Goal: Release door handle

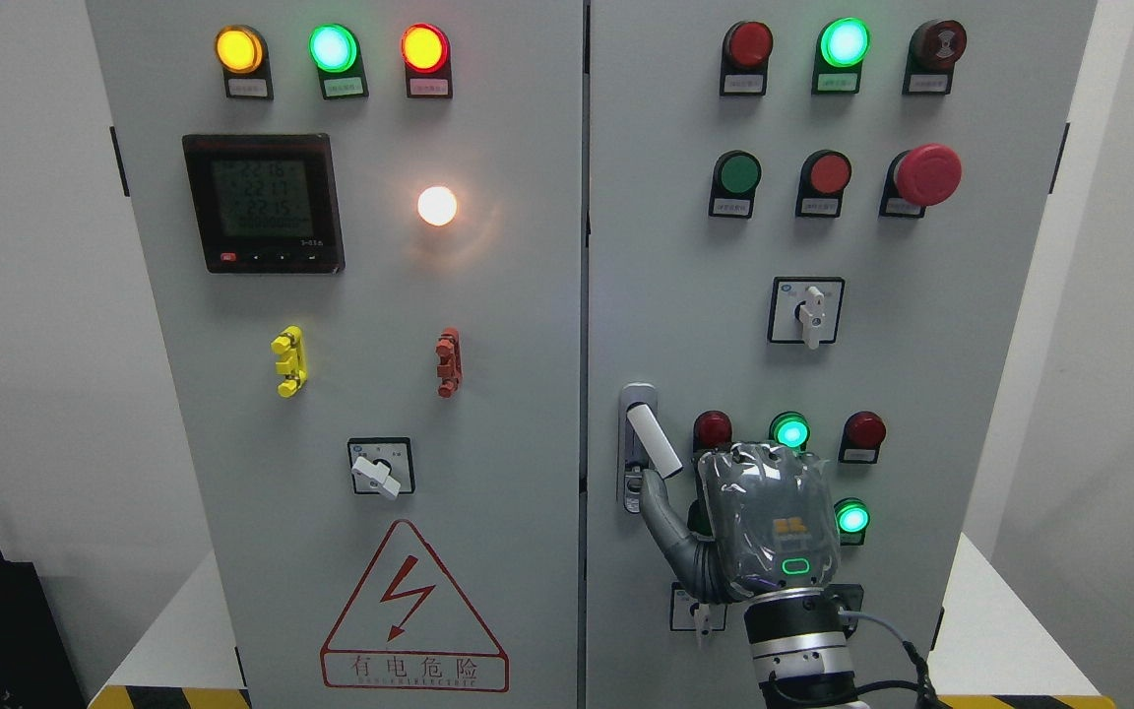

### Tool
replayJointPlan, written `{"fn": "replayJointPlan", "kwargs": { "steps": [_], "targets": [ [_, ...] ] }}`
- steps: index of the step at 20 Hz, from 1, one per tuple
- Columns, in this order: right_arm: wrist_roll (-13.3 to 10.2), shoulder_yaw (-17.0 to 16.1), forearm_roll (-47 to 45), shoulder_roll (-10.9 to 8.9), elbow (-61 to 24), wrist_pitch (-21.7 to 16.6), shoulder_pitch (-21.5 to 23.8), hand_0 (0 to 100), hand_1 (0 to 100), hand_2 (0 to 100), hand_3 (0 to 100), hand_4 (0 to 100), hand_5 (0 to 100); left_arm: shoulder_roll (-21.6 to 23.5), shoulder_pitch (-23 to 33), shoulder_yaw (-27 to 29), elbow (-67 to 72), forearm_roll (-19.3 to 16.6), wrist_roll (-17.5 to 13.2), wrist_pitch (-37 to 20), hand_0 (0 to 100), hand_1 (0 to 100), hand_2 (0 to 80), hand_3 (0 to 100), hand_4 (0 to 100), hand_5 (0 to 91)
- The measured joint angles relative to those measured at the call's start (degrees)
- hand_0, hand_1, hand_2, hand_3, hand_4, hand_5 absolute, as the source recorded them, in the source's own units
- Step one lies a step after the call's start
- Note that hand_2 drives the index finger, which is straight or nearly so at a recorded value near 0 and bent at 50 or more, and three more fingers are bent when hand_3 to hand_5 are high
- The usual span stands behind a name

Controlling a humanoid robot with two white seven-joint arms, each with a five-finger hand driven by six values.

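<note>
White walls flank a grey 2-door cabinet (488, 325). Low on its right door, by the centre seam, the door handle (652, 440) sticks out tilted. The right hand (759, 527) is beside it, thumb (661, 512) under the lever; whether the fingers are curled I cannot tell. Letting go seems nearly done. Pulling straight back should avoid the indicator lamps (789, 431) behind the palm.

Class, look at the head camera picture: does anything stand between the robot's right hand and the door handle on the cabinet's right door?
Nothing visible does. The right hand is raised just right of the door handle, and its thumb reaches up to the handle's lower end with no object between them.
</note>
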Motion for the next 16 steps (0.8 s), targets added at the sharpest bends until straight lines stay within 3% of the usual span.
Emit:
{"fn": "replayJointPlan", "kwargs": {
  "steps": [16],
  "targets": [
    [0.4, -0.2, -0.2, -0.14, 0.0, 0.1, -0.1, 55, 8, 100, 100, 100, 97, 0.0, 0.0, 0.0, 0.0, 0.0, 0.0, 0.0, 12, 39, 0.0, 0, 0, 0.0]
  ]
}}
